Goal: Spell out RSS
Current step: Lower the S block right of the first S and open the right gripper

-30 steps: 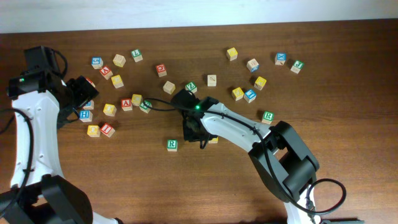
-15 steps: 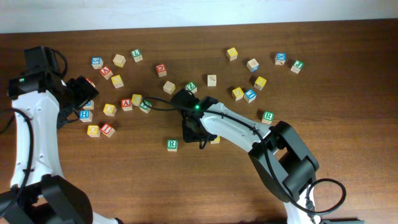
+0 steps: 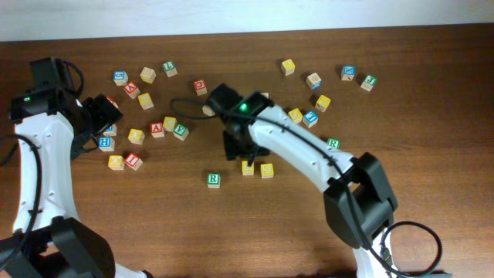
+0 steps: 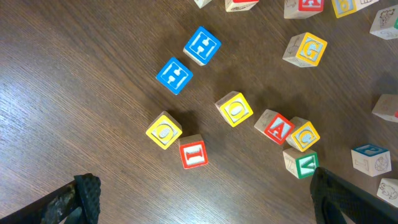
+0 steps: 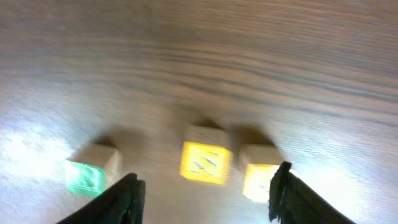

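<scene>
Overhead, we see the green R cube [image 3: 214, 179] on the table [image 3: 432, 116], with one yellow cube [image 3: 248, 167] and another yellow cube [image 3: 266, 171] lined up on its right, just beside each other. Our right gripper [image 5: 207, 186] hovers above them, jaws parted and empty. Our left gripper [image 4: 205, 200] gapes wide over scattered blocks [image 4: 236, 109], holding nothing.

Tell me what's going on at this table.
The right arm's fingers hang open and empty above a short row on the table. The row is a green R cube, then two yellow cubes close together, with a wider gap after the R. The yellow cubes' letters are blurred in the right wrist view. The left arm's fingers are wide open over the scattered cubes on its side, holding nothing.
</scene>
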